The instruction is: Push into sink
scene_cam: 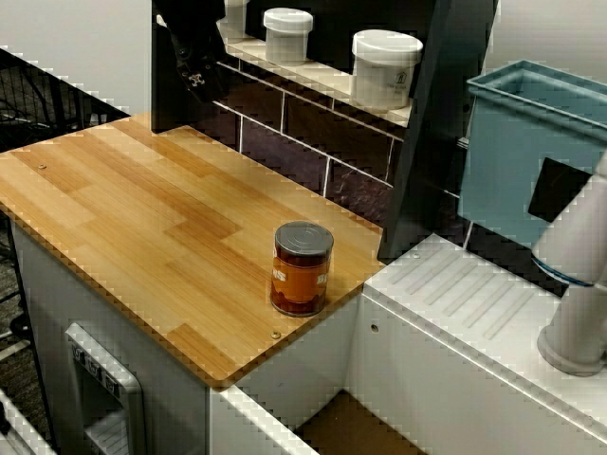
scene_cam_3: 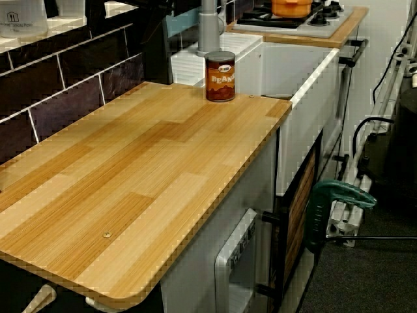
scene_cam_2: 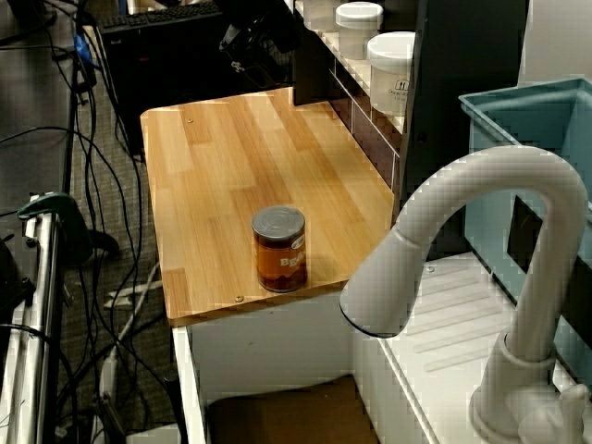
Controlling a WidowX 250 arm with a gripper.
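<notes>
The can of beans (scene_cam: pixel 303 268) stands upright on the wooden countertop (scene_cam: pixel 142 209), close to the edge that borders the sink (scene_cam: pixel 356 428), so only a short push over this edge should drop it in. The gripper (scene_cam: pixel 194 71) is at the far back corner of the counter, well apart from the can, dark against the dark tiled wall (scene_cam: pixel 285 133); I cannot tell if its jaws are open or closed. I think it must first come behind the can, on the side away from the sink. The white faucet (scene_cam_2: pixel 472 259) rises beyond the basin, out of the way.
</notes>
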